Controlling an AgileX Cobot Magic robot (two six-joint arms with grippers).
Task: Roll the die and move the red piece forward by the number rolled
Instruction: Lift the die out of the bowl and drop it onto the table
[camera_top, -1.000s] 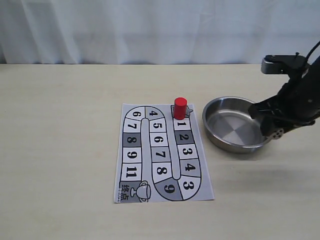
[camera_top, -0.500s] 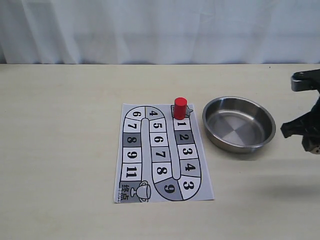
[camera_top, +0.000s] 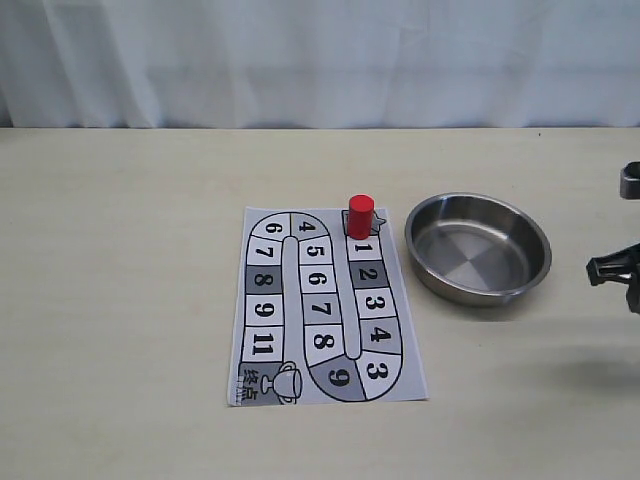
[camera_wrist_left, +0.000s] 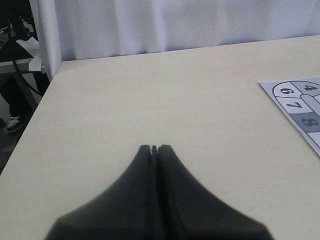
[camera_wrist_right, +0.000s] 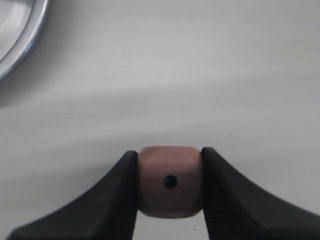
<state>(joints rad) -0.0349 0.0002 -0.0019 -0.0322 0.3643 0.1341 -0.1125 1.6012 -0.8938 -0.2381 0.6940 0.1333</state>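
The red piece (camera_top: 360, 216) stands upright at the top of the paper game board (camera_top: 322, 305), just above the square marked 1. My right gripper (camera_wrist_right: 170, 172) is shut on the die (camera_wrist_right: 170, 181), a tan wooden cube with a single black pip facing the camera, held above bare table. In the exterior view only a bit of the right arm (camera_top: 617, 268) shows at the right edge, to the right of the steel bowl (camera_top: 478, 248); the die is hidden there. My left gripper (camera_wrist_left: 154, 148) is shut with nothing in it, over the table's left part.
The steel bowl holds nothing, and its rim (camera_wrist_right: 22, 35) shows in a corner of the right wrist view. The board's corner (camera_wrist_left: 298, 106) appears in the left wrist view. A white curtain hangs behind the table.
The right arm has drawn back from over the bowl's right rim to the right edge of the exterior view. Red piece, board and bowl have not moved.
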